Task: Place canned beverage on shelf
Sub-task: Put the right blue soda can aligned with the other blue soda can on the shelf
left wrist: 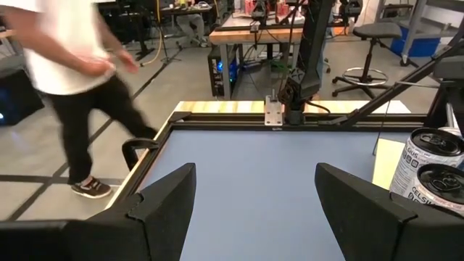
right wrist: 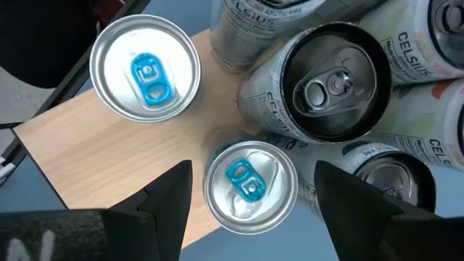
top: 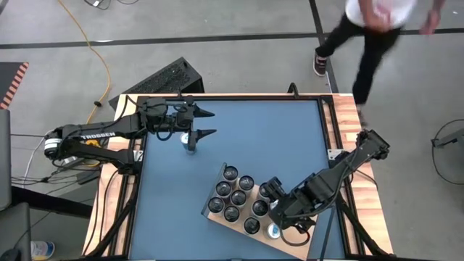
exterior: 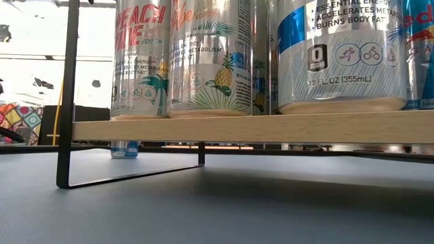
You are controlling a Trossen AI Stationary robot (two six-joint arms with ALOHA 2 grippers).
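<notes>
The right gripper is hovering over the near right end of the shelf, its fingers spread apart and grasping nothing. In the right wrist view, a silver can with a blue tab is standing upright on the light-wood board directly between those parted fingers, which are not touching it. A second blue-tabbed can is standing just beside it, and dark-topped Celsius cans are crowding the rest of the board.

From above, the shelf is lying at an angle on the blue table, carrying roughly ten cans and looking nearly full. The low view is showing the cans lined up on the board, raised on a thin black frame.

Farther off, one more blue-and-silver can is waiting on the table at the far left, just beside the left gripper. That gripper is also released and empty.

Judging by this, most cans are already placed; the far-left can likely remains. A person is walking past beyond the table.
</notes>
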